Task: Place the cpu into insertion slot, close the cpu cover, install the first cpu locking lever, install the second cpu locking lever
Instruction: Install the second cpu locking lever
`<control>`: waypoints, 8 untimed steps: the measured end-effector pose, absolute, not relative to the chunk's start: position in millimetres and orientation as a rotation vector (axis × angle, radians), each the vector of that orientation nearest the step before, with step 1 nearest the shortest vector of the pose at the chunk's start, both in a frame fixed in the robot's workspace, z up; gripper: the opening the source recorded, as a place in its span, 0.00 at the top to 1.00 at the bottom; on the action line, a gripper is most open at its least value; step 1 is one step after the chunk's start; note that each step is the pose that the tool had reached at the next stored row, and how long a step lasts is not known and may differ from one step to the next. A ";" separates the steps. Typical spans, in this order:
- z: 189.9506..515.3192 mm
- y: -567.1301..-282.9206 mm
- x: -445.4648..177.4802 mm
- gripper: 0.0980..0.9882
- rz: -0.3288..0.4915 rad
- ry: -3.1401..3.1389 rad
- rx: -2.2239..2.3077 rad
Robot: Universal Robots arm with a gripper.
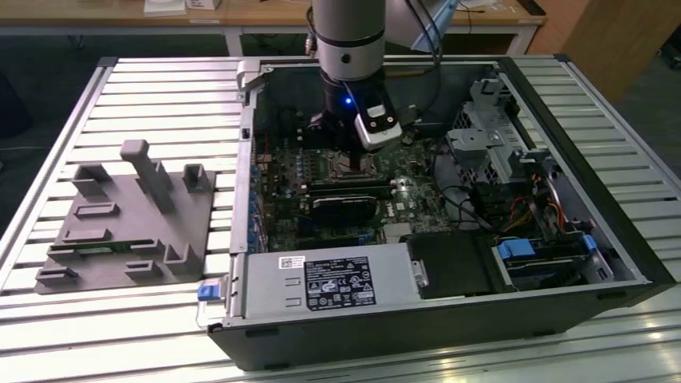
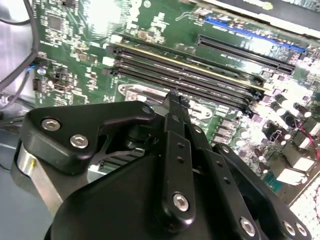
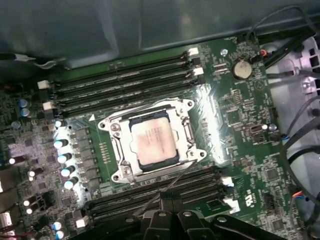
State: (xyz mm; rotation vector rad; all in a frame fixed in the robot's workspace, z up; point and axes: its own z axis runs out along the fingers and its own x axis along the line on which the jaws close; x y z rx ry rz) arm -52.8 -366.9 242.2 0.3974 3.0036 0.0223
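Note:
In the first wrist view the cpu point(image 3: 152, 142), pale silver-beige, lies flat in the insertion slot point(image 3: 116, 176) between the black memory slots. The cpu cover point(image 3: 187, 131) lies down around it as a silvery frame. A thin wire locking lever point(image 3: 180, 175) rises slanting from the socket's corner to my gripper point(image 3: 167, 197). In the second wrist view the gripper point(image 2: 172, 96) has its fingers point(image 2: 175, 120) pressed together, with the tips just over the socket's metal edge point(image 2: 134, 93). In the exterior view the gripper point(image 1: 362, 163) hangs low inside the open computer case point(image 1: 426, 319), over the motherboard.
Long black memory slots point(image 3: 125, 82) flank the socket on two sides. Capacitors point(image 3: 62, 150) stand beside it. Cables point(image 1: 468, 199) and a drive cage point(image 1: 484, 140) fill the case on the exterior view's right. A grey fixture point(image 1: 127, 219) sits on the slatted table on the exterior view's left.

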 end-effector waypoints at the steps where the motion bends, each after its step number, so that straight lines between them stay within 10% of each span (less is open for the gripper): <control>1: 241.6 -367.9 -54.5 0.99 0.031 3.004 0.398; 8: 239.6 -377.1 -60.6 0.99 0.132 3.009 0.405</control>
